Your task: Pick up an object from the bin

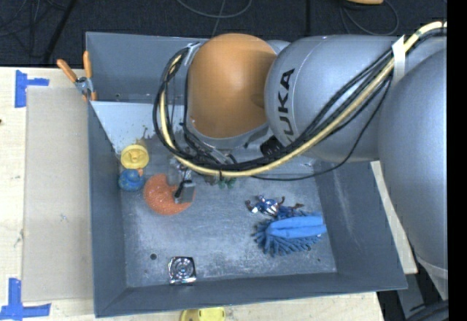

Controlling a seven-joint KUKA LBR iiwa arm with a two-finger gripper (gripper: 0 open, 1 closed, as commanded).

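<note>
Low gripper at an orange disc
Left of centre in the frame, the round disc lies on the bin floor, its right edge under the gripper; whether that is open or closed cannot be told.

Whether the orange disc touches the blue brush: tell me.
Apart. Camera view shows bare bin floor between the orange disc and the blue brush.

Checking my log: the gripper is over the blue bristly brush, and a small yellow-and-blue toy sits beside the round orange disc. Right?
No. The camera view shows the gripper over the round orange disc, not the blue bristly brush; the small yellow-and-blue toy does sit beside that disc.
</note>
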